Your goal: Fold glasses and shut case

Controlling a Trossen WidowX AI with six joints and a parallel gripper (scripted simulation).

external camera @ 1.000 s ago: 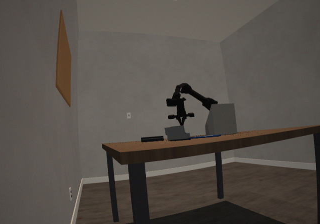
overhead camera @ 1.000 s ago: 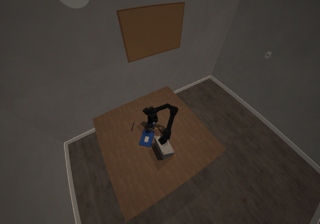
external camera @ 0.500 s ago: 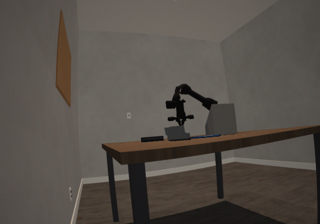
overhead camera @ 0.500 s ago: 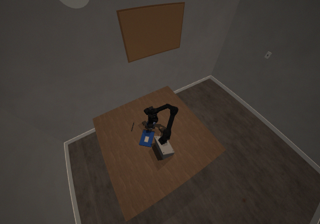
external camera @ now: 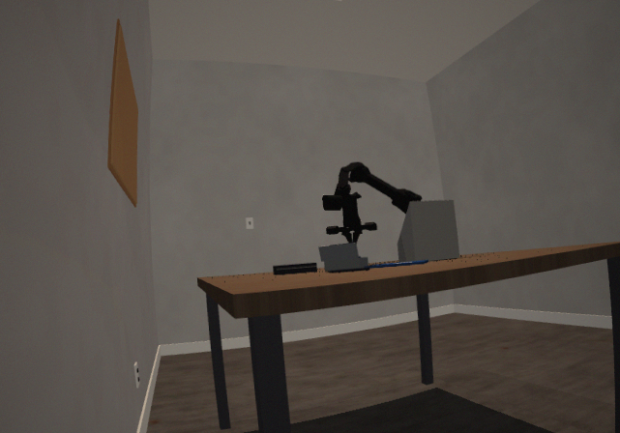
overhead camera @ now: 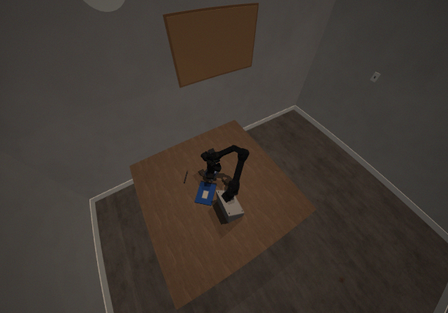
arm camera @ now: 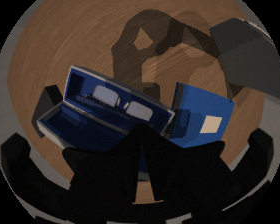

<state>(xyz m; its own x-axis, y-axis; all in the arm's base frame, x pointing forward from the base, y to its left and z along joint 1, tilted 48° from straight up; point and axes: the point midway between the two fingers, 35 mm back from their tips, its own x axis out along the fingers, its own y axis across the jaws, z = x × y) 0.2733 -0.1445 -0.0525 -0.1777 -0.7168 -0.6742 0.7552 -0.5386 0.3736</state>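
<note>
The glasses case (external camera: 340, 261) (arm camera: 50, 134) stands open on the table, its lid (external camera: 339, 251) tilted up. In the wrist view the glasses (arm camera: 106, 95) lie in the blue-lined compartment on the side toward the arm's base, both lenses showing; thin dark parts lie beside the lenses, and how far their arms are folded is not clear. My gripper (external camera: 353, 239) (arm camera: 140, 127) is shut and empty, pointing down. Its tips are at the height of the lid's upper edge, near the case's end toward the blue book. Whether they touch the case cannot be told. In the top view the arm mostly hides the case.
A flat blue book (overhead camera: 200, 195) (external camera: 407, 263) (arm camera: 193, 102) with a pale label lies close beside the case. A dark, slim object (overhead camera: 185, 177) (external camera: 294, 268) lies on the case's other side. The arm's grey base block (overhead camera: 233, 207) (external camera: 431, 229) (arm camera: 246, 55) stands beyond the book.
</note>
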